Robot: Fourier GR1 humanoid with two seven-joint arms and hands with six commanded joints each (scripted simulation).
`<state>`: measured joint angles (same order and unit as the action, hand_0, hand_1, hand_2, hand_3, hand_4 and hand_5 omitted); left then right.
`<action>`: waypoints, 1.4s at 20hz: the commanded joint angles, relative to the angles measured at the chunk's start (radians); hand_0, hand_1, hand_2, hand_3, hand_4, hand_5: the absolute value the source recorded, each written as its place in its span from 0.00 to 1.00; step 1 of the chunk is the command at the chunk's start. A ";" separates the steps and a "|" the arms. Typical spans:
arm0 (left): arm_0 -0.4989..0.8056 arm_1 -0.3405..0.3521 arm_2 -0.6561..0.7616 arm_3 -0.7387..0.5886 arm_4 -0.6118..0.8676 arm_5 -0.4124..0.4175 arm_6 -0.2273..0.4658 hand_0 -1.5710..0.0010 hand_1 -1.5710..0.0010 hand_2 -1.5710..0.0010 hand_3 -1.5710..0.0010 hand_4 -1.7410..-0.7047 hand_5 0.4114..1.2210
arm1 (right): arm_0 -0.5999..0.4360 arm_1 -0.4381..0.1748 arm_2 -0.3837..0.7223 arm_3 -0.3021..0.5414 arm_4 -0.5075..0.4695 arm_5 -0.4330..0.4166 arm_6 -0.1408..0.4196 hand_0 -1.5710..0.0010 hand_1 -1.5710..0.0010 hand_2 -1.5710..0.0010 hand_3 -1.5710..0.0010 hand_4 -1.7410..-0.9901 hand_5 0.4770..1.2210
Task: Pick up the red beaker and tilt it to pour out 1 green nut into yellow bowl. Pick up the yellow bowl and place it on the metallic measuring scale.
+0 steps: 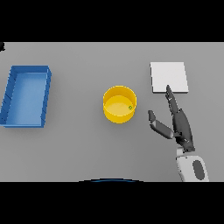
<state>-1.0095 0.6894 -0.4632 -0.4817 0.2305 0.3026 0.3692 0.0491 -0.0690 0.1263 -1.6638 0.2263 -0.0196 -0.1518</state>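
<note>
Green nut (130, 107) inside yellow bowl (114, 118) too small for any shape to be made out, middle of near edge of pale scale (169, 77) covered by a fingertip of right hand (180, 124), tiny dark object (1, 45) cut off at left edge, unidentifiable

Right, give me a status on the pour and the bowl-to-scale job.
Pour looks done: a green nut lies inside the yellow bowl, near its right wall. No red beaker is in view. In hand: nothing; the right hand is open, right of the bowl and apart from it, one fingertip at the metallic measuring scale. Left: grasp the bowl and set it on the scale, which holds nothing.
</note>
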 commanded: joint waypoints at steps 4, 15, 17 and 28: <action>0.202 0.054 -0.025 -0.278 0.078 0.121 0.098 0.00 0.00 0.00 0.11 0.00 1.00 | 0.013 -0.004 0.007 -0.003 0.011 0.000 -0.019 1.00 1.00 1.00 1.00 0.72 0.29; 0.406 0.189 -0.160 -0.637 0.219 0.064 0.155 0.05 0.12 0.17 0.30 0.57 0.41 | 0.000 0.006 0.008 0.016 0.014 -0.007 -0.001 1.00 1.00 1.00 1.00 0.78 0.26; 0.420 0.219 -0.150 -0.674 0.262 -0.026 0.125 0.36 0.44 0.47 0.55 0.78 0.35 | 0.009 0.006 0.011 0.011 0.014 -0.006 -0.014 1.00 1.00 1.00 1.00 0.77 0.26; 0.382 0.192 -0.204 -0.595 0.164 -0.038 0.098 0.95 0.95 0.95 0.96 1.00 0.30 | 0.007 -0.002 0.014 -0.011 0.028 -0.011 0.020 1.00 1.00 1.00 1.00 0.75 0.27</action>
<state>-0.6279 0.8814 -0.6673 -1.0762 0.3948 0.2648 0.4666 0.0558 -0.0711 0.1404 -1.6745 0.2543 -0.0309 -0.1304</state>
